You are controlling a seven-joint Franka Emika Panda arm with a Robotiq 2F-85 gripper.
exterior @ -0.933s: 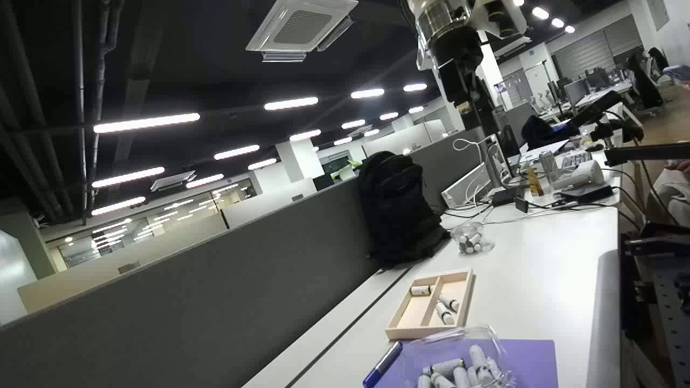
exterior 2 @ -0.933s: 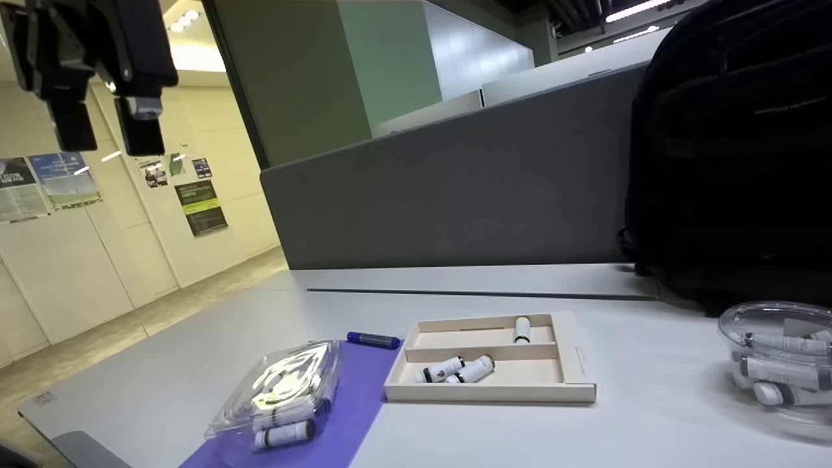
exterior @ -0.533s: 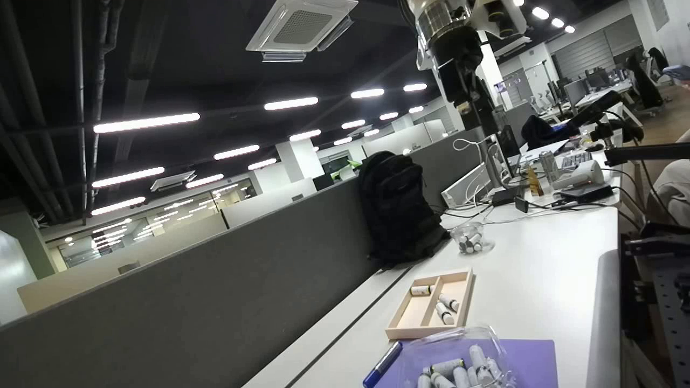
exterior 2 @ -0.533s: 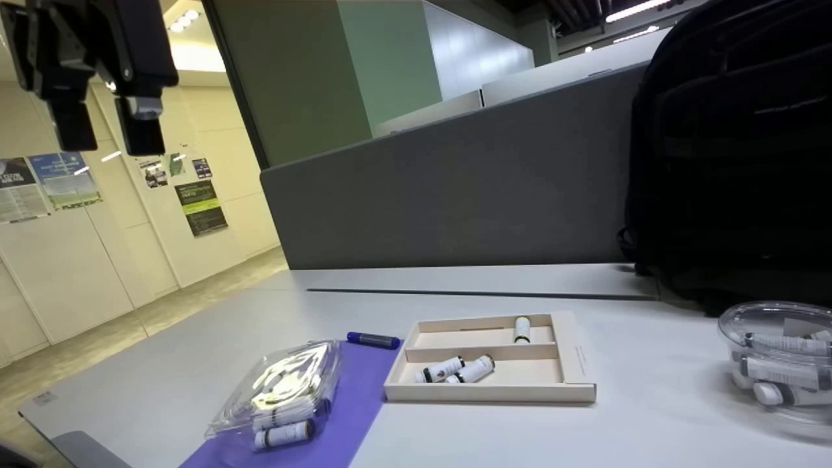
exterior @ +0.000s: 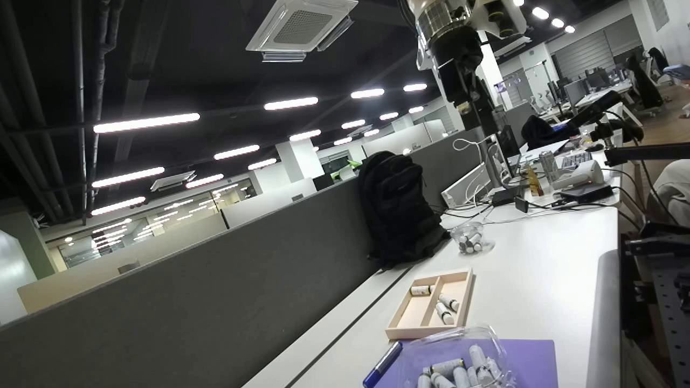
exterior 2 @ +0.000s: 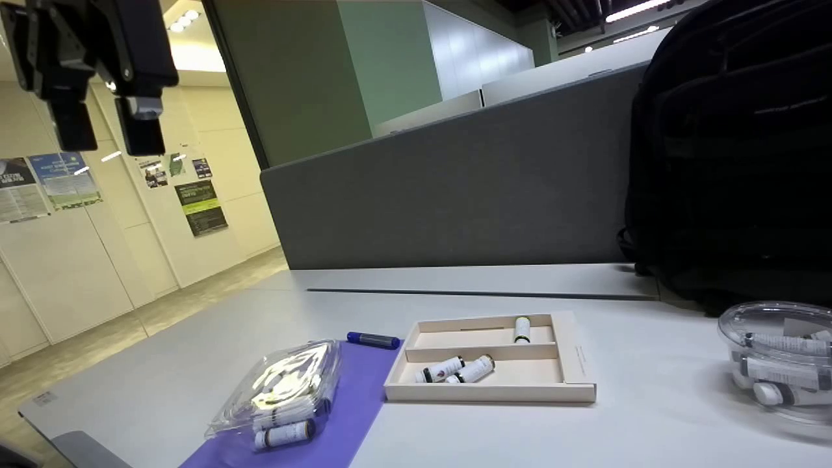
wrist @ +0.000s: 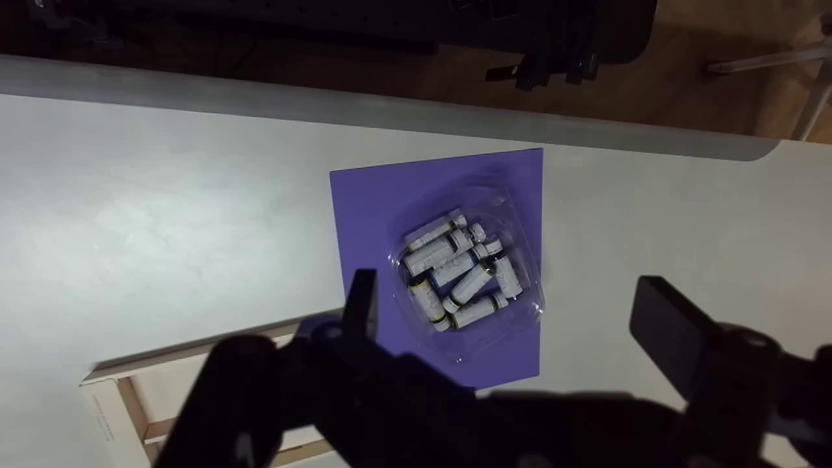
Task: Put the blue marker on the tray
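The blue marker (exterior 2: 373,340) lies flat along the edge of the purple sheet (exterior 2: 364,383), outside the wooden tray (exterior 2: 491,392) and just beside its corner; contact with the tray cannot be confirmed. It is assessed as light, stiff and not fragile, with a smooth barrel liable to roll or slip. Recommended hold: squarely across mid-barrel, from above, clear of the tray wall and the clear plastic container (exterior 2: 279,374). Small labelled bottles (exterior 2: 473,370) lie in the tray, two in one compartment and one in the other. The tool (exterior 2: 110,140) hangs high above the worktop (exterior 2: 663,364), fingers well apart, holding nothing. Against the frame half a second earlier, marker, tray, container and tool show no displacement; only pale fabric (exterior: 679,186) at the right margin of an exterior view has shifted.
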